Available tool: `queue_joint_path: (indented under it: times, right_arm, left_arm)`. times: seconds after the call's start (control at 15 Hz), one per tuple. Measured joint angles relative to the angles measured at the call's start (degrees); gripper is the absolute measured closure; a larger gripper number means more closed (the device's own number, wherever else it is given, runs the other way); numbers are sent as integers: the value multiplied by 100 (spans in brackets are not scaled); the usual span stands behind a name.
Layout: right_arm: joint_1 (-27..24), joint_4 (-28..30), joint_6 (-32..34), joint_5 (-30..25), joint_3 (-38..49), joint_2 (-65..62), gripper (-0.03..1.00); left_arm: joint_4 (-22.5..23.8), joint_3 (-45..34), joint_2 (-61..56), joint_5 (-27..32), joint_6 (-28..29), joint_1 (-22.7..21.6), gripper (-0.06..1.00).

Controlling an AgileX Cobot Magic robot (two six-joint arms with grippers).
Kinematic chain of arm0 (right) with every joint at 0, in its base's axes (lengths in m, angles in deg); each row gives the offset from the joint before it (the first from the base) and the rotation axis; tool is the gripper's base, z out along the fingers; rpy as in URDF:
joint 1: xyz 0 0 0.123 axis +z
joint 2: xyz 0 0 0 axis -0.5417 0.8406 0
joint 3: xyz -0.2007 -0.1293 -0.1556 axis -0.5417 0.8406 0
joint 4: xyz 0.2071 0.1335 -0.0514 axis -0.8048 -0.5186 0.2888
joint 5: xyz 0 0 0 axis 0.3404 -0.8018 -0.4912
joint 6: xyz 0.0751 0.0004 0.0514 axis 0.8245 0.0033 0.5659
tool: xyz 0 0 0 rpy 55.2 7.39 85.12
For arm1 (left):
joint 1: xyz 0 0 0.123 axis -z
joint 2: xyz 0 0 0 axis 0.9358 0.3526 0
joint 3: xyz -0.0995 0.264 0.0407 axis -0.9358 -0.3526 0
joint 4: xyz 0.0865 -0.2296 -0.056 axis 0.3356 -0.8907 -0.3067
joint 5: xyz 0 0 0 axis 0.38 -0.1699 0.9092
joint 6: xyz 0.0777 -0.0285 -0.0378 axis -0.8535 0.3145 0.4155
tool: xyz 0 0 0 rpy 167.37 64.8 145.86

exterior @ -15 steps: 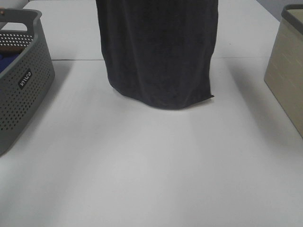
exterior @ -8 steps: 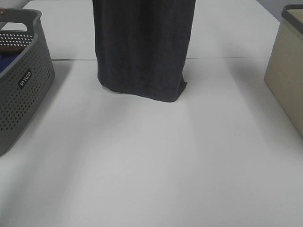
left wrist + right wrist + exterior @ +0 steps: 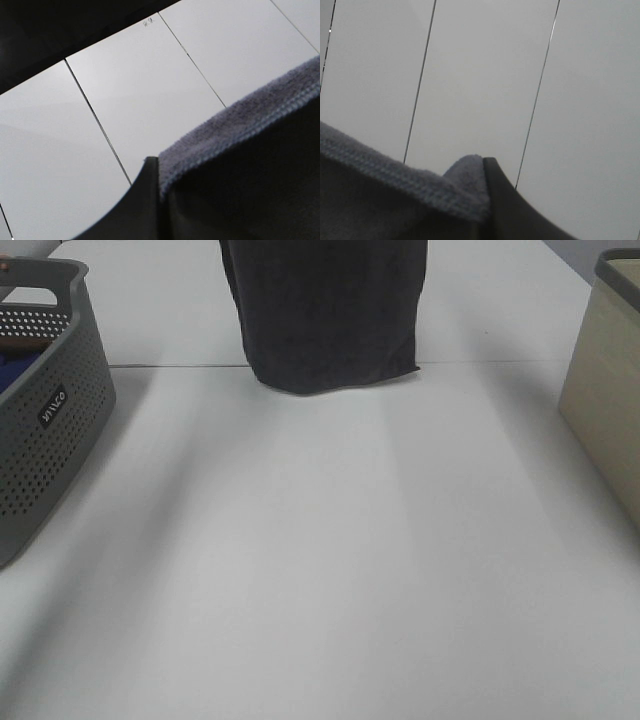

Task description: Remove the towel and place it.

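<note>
The dark charcoal-grey towel (image 3: 325, 310) hangs from above the top edge of the exterior high view, at the back middle of the white table (image 3: 330, 570). Its lower hem hovers just over the table seam. Neither gripper shows in that view. In the left wrist view the towel's hemmed edge (image 3: 240, 130) lies against a dark finger (image 3: 142, 200), pinched there. In the right wrist view the towel edge (image 3: 395, 175) bunches against a dark finger (image 3: 507, 205) in the same way. The white tag is not in view.
A grey perforated plastic basket (image 3: 45, 410) holding something blue stands at the left edge. A beige bin (image 3: 605, 390) stands at the right edge. The wrist views show pale panels with thin dark seams behind the towel.
The towel has moved back and drawn narrower. Its hem has gone from low over the table's middle back towards the table seam, swinging left and then right again.
</note>
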Motion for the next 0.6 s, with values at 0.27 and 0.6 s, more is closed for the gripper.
queue_joint_path:
  times: [0.27,0.6]
  right_arm:
    - [-6,-63,0,0,-6,143,96]
    - [-6,-212,0,-52,-6,149,96]
  left_arm:
    - [57,6,0,212,0,-11,94]
    - [80,11,0,756,0,-11,94]
